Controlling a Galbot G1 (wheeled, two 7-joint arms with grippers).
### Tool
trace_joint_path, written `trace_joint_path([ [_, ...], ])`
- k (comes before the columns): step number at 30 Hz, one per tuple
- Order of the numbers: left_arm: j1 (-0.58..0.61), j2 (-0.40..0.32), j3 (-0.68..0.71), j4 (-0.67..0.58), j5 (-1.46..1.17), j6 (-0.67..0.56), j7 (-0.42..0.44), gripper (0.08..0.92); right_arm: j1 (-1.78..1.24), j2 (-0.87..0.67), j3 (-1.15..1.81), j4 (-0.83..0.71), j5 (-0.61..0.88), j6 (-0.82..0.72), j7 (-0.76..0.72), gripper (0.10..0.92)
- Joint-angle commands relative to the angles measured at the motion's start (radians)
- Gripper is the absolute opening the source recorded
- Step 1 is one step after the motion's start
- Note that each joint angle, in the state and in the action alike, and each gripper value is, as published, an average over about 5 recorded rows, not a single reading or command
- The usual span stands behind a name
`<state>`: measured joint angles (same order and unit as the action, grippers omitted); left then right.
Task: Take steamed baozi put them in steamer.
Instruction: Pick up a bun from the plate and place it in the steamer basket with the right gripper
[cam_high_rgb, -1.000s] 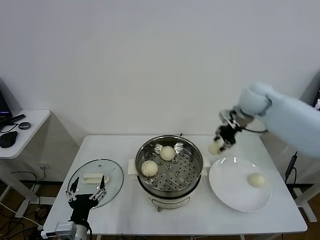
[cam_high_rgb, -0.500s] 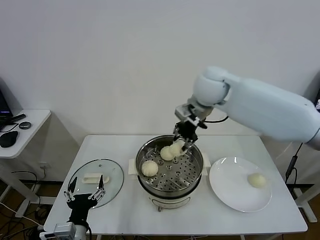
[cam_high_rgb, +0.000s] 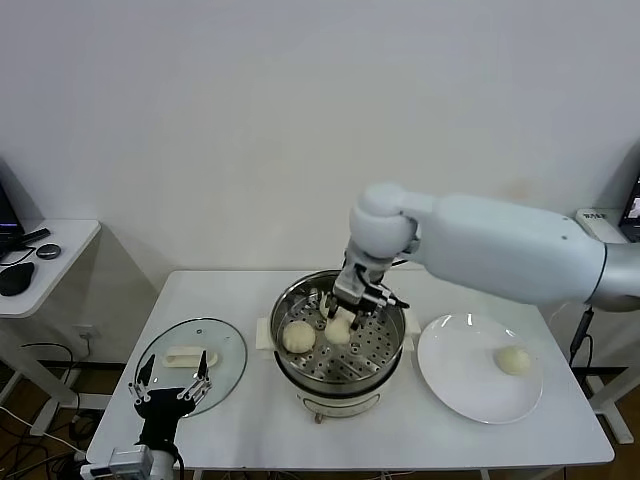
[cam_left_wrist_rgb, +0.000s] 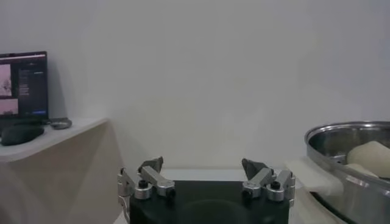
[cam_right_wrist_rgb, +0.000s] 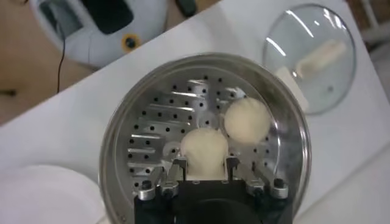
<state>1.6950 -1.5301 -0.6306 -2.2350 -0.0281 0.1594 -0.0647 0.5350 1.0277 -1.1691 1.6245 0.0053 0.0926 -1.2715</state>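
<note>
The steamer (cam_high_rgb: 279, 320) stands mid-table, and from above its perforated tray (cam_right_wrist_rgb: 152, 122) shows. My right gripper (cam_high_rgb: 340, 322) hangs low inside it, shut on a steamed baozi (cam_right_wrist_rgb: 204, 151) whose sides the two fingers press. A second baozi (cam_high_rgb: 298, 337) lies on the tray beside it, toward the lid, and shows again in the right wrist view (cam_right_wrist_rgb: 247, 120). Another baozi (cam_high_rgb: 513, 360) rests on the white plate (cam_high_rgb: 465, 385). My left gripper (cam_high_rgb: 172, 384) is parked at the table's front left, open (cam_left_wrist_rgb: 204, 165) and holding nothing. The steamer's rim (cam_left_wrist_rgb: 341, 130) shows beside it.
The glass lid (cam_high_rgb: 225, 350) with its white handle lies flat on the table left of the steamer. A low side table (cam_high_rgb: 60, 245) with a mouse stands further left. A cable (cam_high_rgb: 583, 330) hangs off the table's right edge.
My right arm carried the baozi from above the plate leftward over the steamer. The left arm stayed still.
</note>
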Motion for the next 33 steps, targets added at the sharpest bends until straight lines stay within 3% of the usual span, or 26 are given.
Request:
trace_joint_path([
  [1,0.004,-0.002,0.001,0.001,0.003,-0.001,-0.001,0.823,-0.037,0.018,-0.062,0.040,-0.102,0.170,0.063,0.416],
  [11,0.008,-0.008,0.005,0.002,0.011,-0.003,-0.002,0.823,-0.061,0.018,-0.073,0.025,-0.167,0.310,0.082,0.416],
  [27,0.011,-0.009,0.001,-0.005,0.009,-0.005,-0.002,0.823,-0.096,0.037,-0.064,0.038,-0.250,0.346,0.089,0.425],
  [33,0.009,-0.009,-0.001,-0.005,0.006,-0.005,-0.001,0.823,-0.097,0.030,-0.060,0.037,-0.241,0.303,0.090,0.504],
])
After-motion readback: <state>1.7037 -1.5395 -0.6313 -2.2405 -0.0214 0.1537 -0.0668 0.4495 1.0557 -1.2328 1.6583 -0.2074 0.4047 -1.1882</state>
